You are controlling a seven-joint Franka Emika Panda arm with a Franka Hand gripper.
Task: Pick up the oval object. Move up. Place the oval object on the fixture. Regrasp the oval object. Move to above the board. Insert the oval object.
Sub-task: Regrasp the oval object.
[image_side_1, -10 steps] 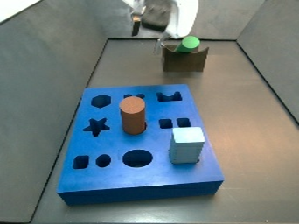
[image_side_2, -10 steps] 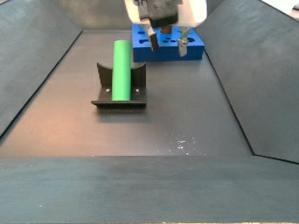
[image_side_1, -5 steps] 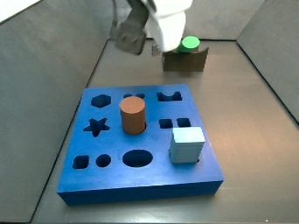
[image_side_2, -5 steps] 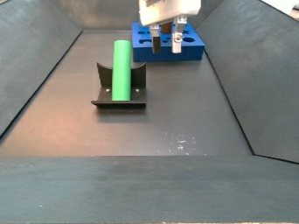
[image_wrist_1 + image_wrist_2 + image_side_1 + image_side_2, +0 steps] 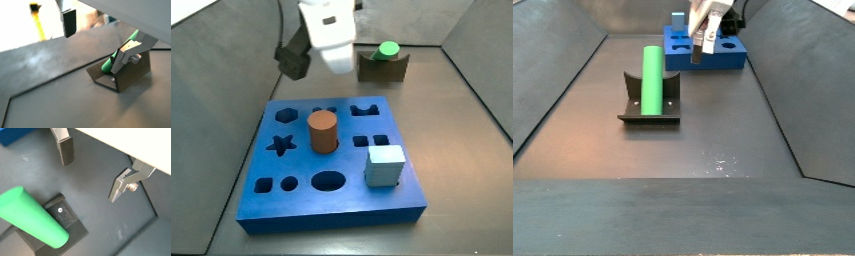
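Bright green and smooth, the oval object (image 5: pixel 649 78), a short rounded peg, lies lengthwise in the notch of the fixture (image 5: pixel 649 108), a small dark olive-brown bracket standing on the grey floor at the left of a side view. In a side view from the opposite end, its round green end (image 5: pixel 386 48) shows above the fixture (image 5: pixel 384 68) at the far edge of the floor, beyond the board (image 5: pixel 331 160), a large flat blue slab with shaped cut-outs. On that board a brown-orange cylinder (image 5: pixel 322 132) stands upright near the middle, and a pale grey-blue cube (image 5: pixel 385 165) sits to its right, nearer the front.

The gripper (image 5: pixel 93 168) hangs in the air with its flat silver fingers (image 5: pixel 65 148) spread apart and nothing between them, clear of the peg (image 5: pixel 35 221). In a side view the gripper (image 5: pixel 704 38) is to the right of the fixture, in front of the far blue board (image 5: pixel 714 55).
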